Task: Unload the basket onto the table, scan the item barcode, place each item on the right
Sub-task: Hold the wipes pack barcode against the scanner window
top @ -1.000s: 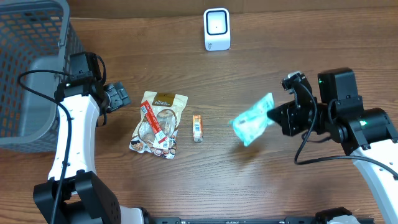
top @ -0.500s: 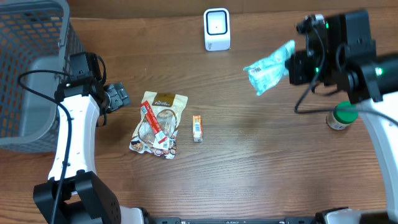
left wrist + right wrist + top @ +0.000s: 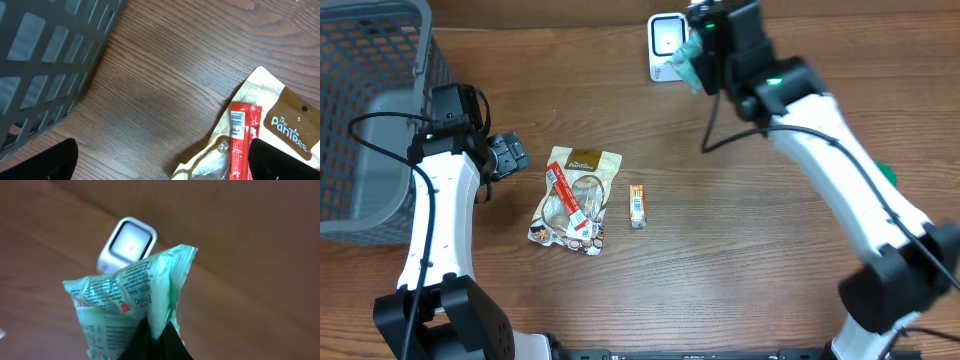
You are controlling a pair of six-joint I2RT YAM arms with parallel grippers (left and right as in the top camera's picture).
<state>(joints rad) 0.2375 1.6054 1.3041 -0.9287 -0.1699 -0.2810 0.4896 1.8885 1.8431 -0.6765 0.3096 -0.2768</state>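
My right gripper (image 3: pixel 708 52) is shut on the seam of a light-green printed packet (image 3: pixel 689 54), the item, and holds it up just right of the white scanner (image 3: pixel 666 46) at the table's far edge. The right wrist view has the packet (image 3: pixel 125 300) pinched between the dark fingers (image 3: pixel 172 342), with the scanner's lit window (image 3: pixel 128 242) right behind its top edge. No barcode is readable from here. My left gripper (image 3: pixel 513 156) hangs open at the left, beside a brown snack pouch (image 3: pixel 575 200), holding nothing.
A grey mesh basket (image 3: pixel 370 100) fills the far left corner. A red stick pack (image 3: pixel 243 140) lies on the pouch (image 3: pixel 285 120), and a small orange bar (image 3: pixel 637 206) lies to its right. A green-lidded jar (image 3: pixel 888 173) peeks out behind the right arm.
The right arm swung the green packet from the right middle of the table up and left to the scanner. The left arm stayed still.
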